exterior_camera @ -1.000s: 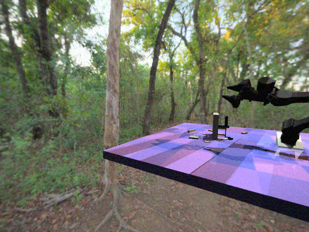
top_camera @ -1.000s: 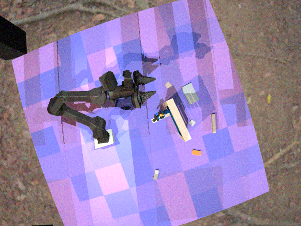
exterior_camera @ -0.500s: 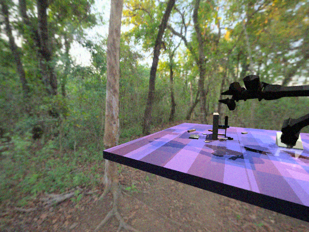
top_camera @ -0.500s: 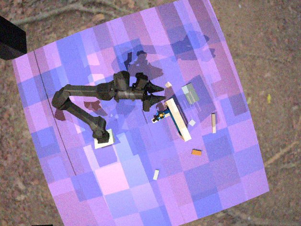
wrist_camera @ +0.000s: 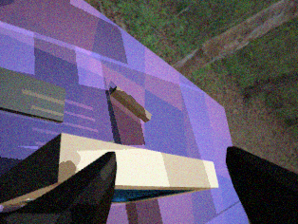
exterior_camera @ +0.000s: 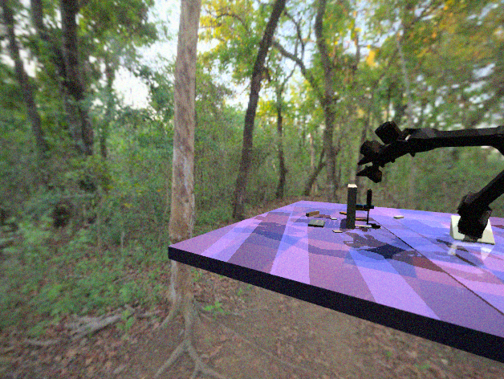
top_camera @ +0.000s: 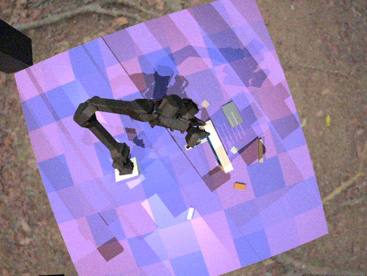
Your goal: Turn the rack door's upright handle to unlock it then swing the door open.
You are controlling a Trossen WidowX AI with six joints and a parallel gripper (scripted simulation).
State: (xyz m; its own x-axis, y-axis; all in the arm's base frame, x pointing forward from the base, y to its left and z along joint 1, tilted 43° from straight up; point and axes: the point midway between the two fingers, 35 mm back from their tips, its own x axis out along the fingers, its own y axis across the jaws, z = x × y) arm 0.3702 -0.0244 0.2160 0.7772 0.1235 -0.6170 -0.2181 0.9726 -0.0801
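The rack's frame [top_camera: 218, 147] [exterior_camera: 351, 207] [wrist_camera: 142, 167] has a cream top and stands upright on the table. The door [top_camera: 204, 140] [exterior_camera: 362, 206] is still shut, lying along the frame. Its upright handle [exterior_camera: 368, 197] shows dark in the exterior view; the gripper hides most of it in the top view, and its turn cannot be read. My gripper [top_camera: 207, 128] [exterior_camera: 358, 169] [wrist_camera: 171, 157] is open and empty. In the exterior view its fingertips are above the frame and the handle, apart from both.
Beyond the frame lie a grey-green plate [top_camera: 229, 114] [wrist_camera: 30, 95], a brown bar [top_camera: 260, 150] [wrist_camera: 130, 103] and a small pale block [top_camera: 234, 149]. Another pale block [top_camera: 204, 103] lies by the frame's end. An orange block [top_camera: 239, 186] and a white block [top_camera: 190, 213] lie farther off.
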